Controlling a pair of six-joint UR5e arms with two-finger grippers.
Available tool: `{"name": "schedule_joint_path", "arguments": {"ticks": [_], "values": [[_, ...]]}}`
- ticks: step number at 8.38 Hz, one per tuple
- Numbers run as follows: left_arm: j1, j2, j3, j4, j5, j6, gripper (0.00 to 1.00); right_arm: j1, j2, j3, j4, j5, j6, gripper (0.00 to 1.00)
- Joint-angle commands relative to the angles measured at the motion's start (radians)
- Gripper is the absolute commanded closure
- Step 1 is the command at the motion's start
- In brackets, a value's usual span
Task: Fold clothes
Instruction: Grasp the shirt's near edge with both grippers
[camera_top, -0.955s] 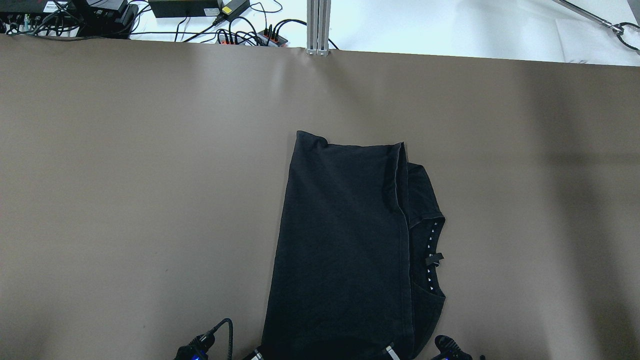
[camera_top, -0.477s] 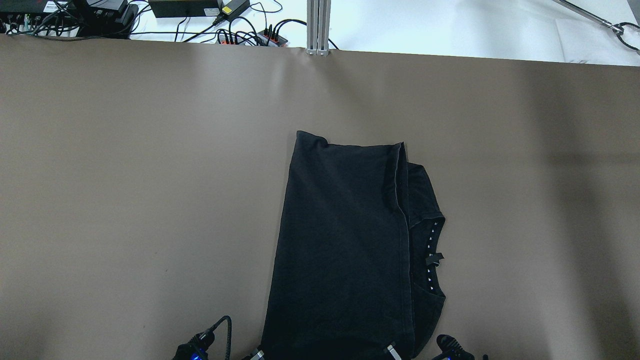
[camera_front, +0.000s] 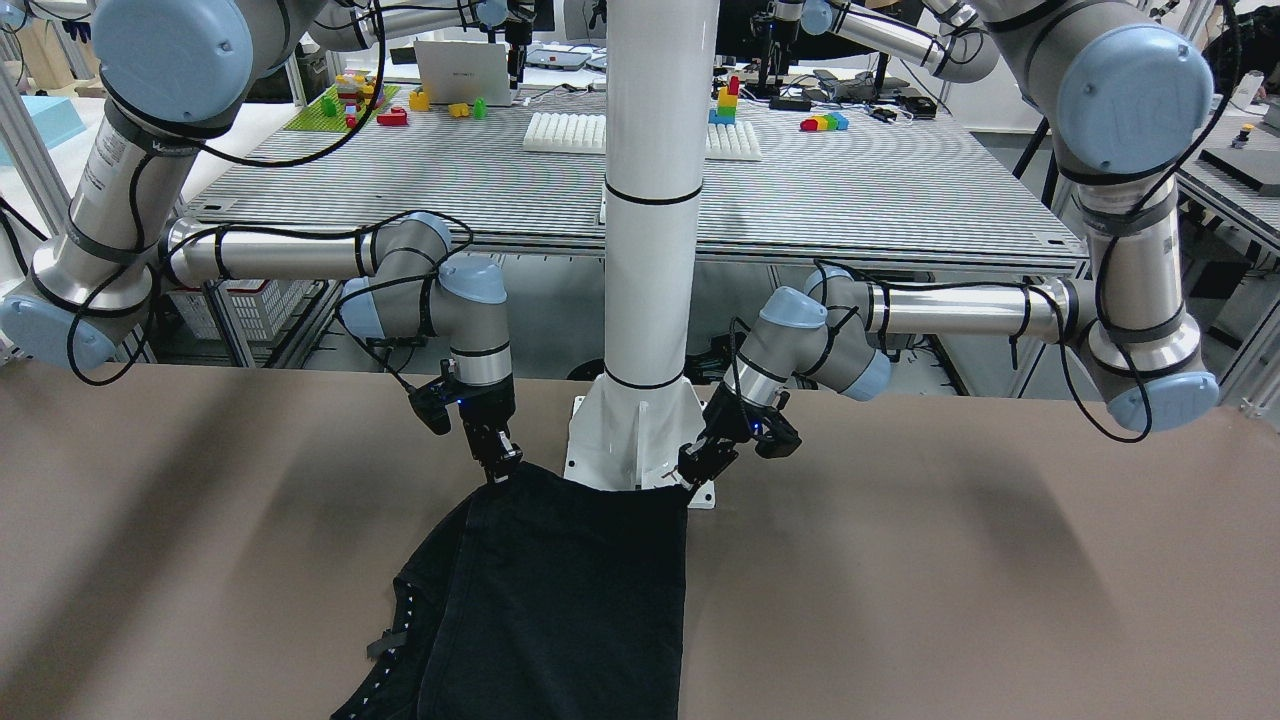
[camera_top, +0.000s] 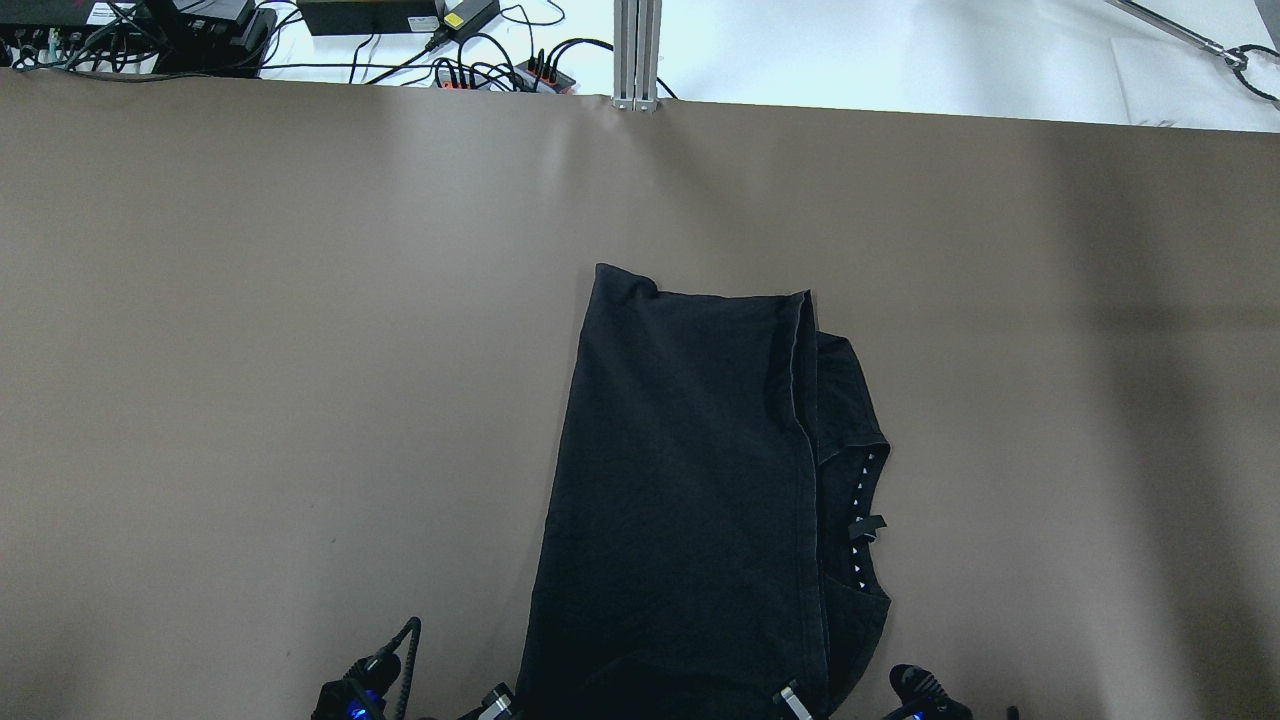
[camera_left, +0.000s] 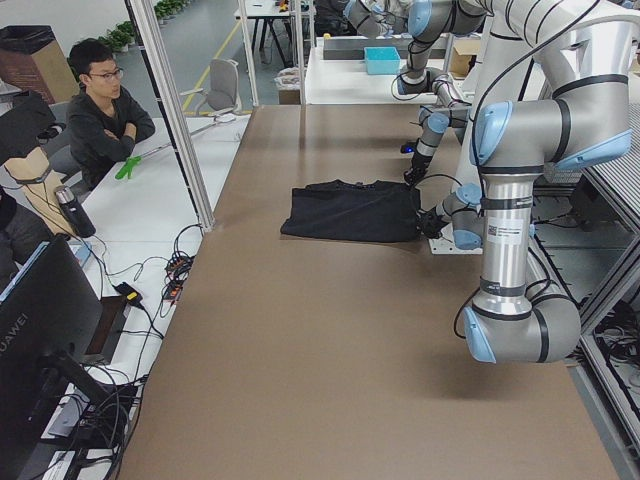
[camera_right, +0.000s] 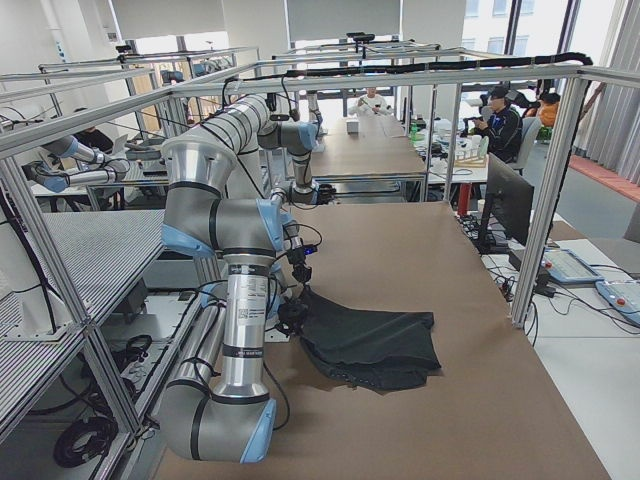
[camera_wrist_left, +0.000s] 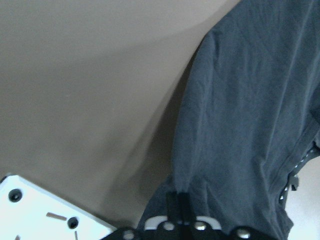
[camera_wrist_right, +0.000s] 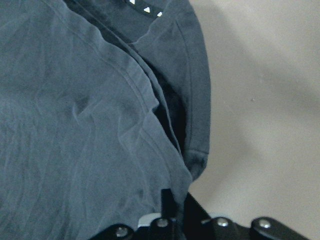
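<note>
Garment lies at mid-tabletop with its near end held up. Its near end is at the robot-side edge and its length runs toward the far edge.

Progress: one lengthwise fold looks done. A broad panel is laid over, and a narrow strip with the neckline's white dots shows along the robot's right side. The crosswise fold is not yet made, so call it about halfway.

Left tool is closed narrow on the near left corner. Right tool is closed narrow on the near right corner. Both have cloth between the fingers. You would likely carry that near end over toward the far edge.

Views:
- The overhead gives you the fold's whole outline but crops both tools at its bottom.
- The front-facing view shows both tools on the corners, either side of the white post, but loses the garment's far end.
- The wrist views show hem and wrinkles close at the fingers.
- The side views show the near corners lifted only slightly.
</note>
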Motion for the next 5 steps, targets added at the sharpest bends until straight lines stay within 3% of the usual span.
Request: {"name": "schedule_joint_path", "arguments": {"ticks": [1,3,5], "values": [[-0.181,-0.003,-0.029,0.004,-0.157,0.050,1.00,0.132,0.054,0.036,0.000,0.025,-0.017,1.00],[-0.369,-0.110,0.008,0.101,-0.280,0.122,1.00,0.330,0.120,-0.082,0.011,0.191,-0.094,1.00],[-0.469,-0.271,0.136,0.180,-0.346,0.128,1.00,0.429,0.163,-0.141,0.011,0.223,-0.144,0.99]]}}
